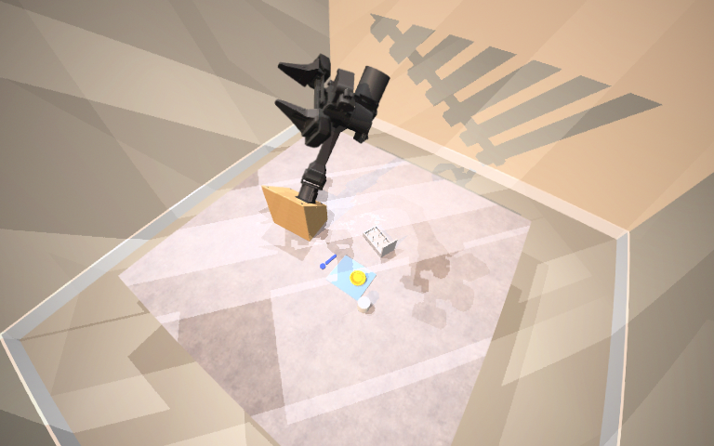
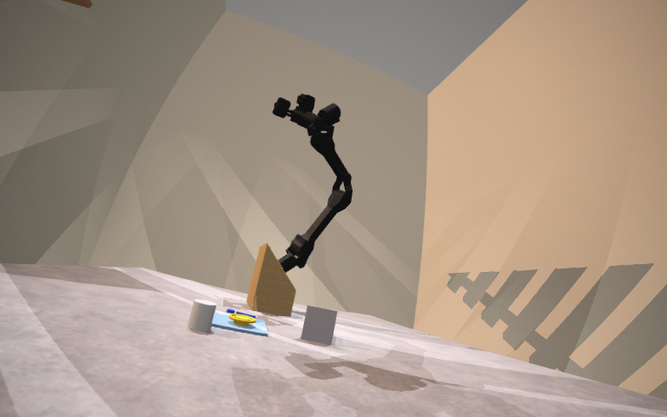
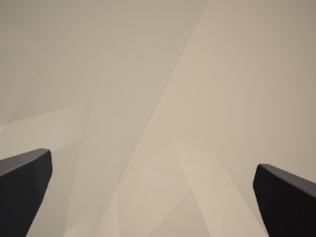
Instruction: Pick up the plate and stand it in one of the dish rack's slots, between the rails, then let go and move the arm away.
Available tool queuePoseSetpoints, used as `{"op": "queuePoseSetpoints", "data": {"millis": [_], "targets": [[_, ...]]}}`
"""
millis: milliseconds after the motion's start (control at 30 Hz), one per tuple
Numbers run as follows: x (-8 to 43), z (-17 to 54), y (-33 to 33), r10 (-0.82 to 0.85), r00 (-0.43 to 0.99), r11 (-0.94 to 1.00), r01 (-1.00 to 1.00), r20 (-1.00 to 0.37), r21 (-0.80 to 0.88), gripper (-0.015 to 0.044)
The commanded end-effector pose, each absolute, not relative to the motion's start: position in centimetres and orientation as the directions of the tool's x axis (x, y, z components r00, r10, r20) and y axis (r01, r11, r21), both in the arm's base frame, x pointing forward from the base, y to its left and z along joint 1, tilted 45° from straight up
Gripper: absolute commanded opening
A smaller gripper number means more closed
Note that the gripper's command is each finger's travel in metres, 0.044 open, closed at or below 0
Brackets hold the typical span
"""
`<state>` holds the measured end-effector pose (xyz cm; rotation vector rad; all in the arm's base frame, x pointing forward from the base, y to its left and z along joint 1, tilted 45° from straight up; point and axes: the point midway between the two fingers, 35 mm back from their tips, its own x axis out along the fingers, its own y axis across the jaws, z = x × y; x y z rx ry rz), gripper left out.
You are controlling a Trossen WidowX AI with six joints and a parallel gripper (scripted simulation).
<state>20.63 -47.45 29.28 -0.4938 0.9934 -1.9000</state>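
Item 1, arm [image 2: 328, 162]: standing tall from its base behind the wooden wedge block [image 1: 295, 213], wrist raised well above the table [image 1: 368, 368] and pointing out toward the walls rather than down.

Item 2, gripper [image 1: 290, 86]: jaws standing wide apart, gripping nothing; the wrist view is showing only bare wall between the two dark fingertips.

Item 3, wedge block: resting on the table just in front of the arm's base.

Item 4, dish rack [image 1: 379, 241]: a small grey slotted box, sitting upright near the mat, apart from it.

Item 5, light blue mat [image 1: 343, 281]: lying flat, carrying the plate.

Item 6, white cylinder [image 1: 363, 304]: standing just beside one corner of the mat.

Item 7, plate [image 1: 358, 277]: yellow, lying flat on the mat, untouched.

Item 8, blue pen-like stick [image 1: 327, 261]: lying beside the mat.

Status: the approach appears to be only beginning. The next move is calling for tipping the wrist downward, lowering over the plate and taking its rim, which looks awkward given how flat it is lying.
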Motion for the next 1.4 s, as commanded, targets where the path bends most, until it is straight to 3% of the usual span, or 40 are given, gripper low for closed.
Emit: {"op": "queuePoseSetpoints", "data": {"millis": [0,700,1367], "targets": [[20.7,29.2,-47.5,-0.861,-0.506,-0.261,0.537,-0.059,-0.802,0.04],[29.9,16.6,-45.3,-0.907,-0.119,0.318,0.436,-0.404,-0.842,0.04],[34.9,3.7,-36.4,-0.566,0.081,0.82,0.153,-0.82,-0.551,0.04]]}}
